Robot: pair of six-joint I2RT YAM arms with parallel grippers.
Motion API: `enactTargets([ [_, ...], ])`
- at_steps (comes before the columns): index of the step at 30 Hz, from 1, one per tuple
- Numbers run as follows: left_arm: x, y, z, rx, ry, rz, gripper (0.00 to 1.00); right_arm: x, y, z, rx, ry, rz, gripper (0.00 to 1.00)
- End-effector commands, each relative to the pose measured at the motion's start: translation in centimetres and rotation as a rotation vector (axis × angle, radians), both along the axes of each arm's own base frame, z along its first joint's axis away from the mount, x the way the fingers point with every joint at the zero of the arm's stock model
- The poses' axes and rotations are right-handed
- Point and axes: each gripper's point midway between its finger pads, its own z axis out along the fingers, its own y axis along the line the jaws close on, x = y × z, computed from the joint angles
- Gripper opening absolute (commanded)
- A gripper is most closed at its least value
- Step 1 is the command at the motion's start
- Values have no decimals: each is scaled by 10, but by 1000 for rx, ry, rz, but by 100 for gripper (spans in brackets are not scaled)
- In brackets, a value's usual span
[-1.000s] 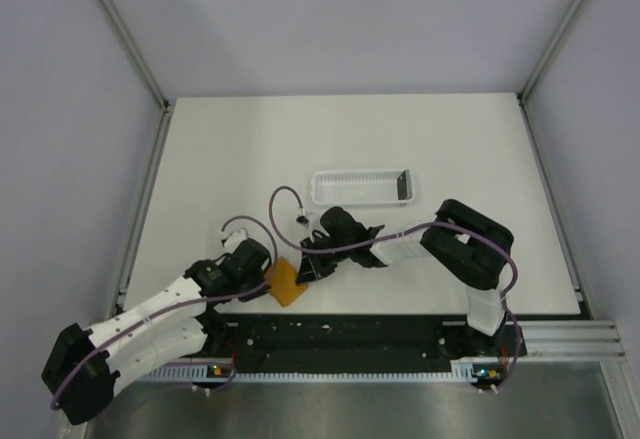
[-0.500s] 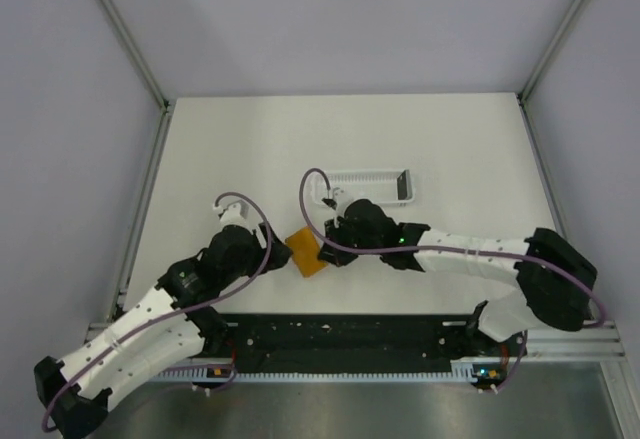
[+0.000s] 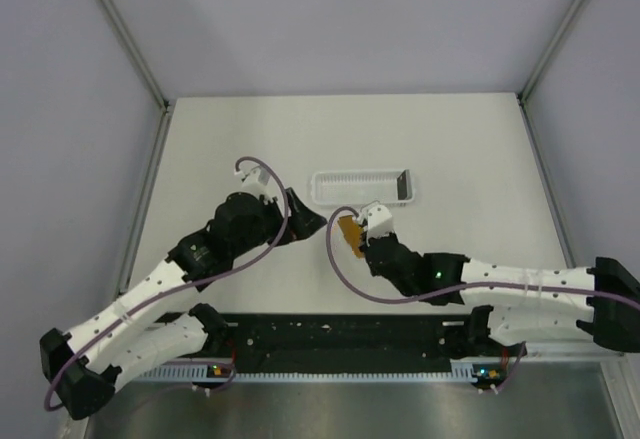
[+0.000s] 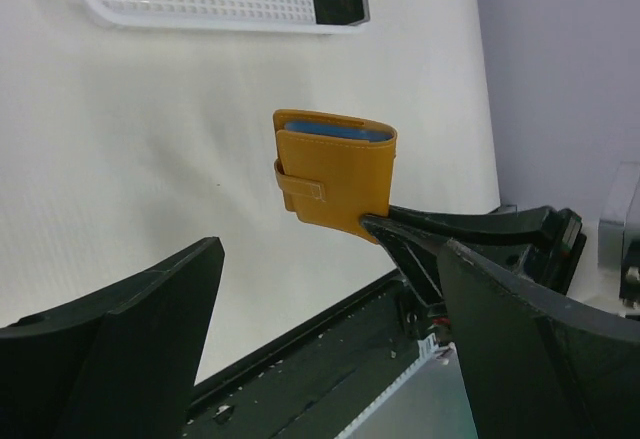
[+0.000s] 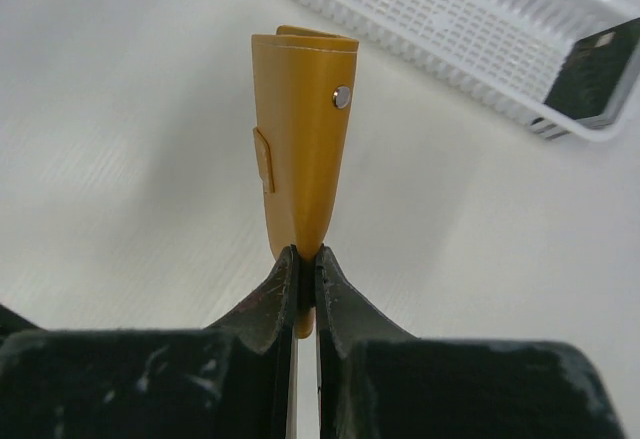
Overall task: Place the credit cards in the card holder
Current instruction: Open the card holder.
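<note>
Over the white bench (image 3: 220,149) the right tool (image 5: 305,259) is pinched shut on the low edge of the card holder (image 5: 300,139), which stands tall past its tips, while the left tool (image 3: 300,211), wide open and empty, faces it and the credit cards (image 3: 404,185) lie beyond in the tray (image 3: 350,187).

White table (image 3: 250,139), pale lilac walls (image 3: 350,19), aluminium corner posts (image 3: 123,29), even light
</note>
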Motion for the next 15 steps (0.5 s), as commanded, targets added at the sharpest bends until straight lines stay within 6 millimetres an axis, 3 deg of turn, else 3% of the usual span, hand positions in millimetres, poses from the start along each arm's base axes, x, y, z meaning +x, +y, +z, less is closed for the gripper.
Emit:
enactTargets([
  [1, 0, -38, 38, -126, -11, -131, 92, 18, -24, 50, -147, -322, -212, 0],
  [3, 3, -46, 42, -132, 2, -149, 89, 15, -32, 67, -224, -456, -308, 0],
  [5, 5, -49, 47, -146, 7, -150, 89, 9, -27, 72, -248, -502, -319, 0],
  [15, 12, -72, 61, -203, 20, -172, 88, -11, 1, 77, -258, -565, -294, 0],
])
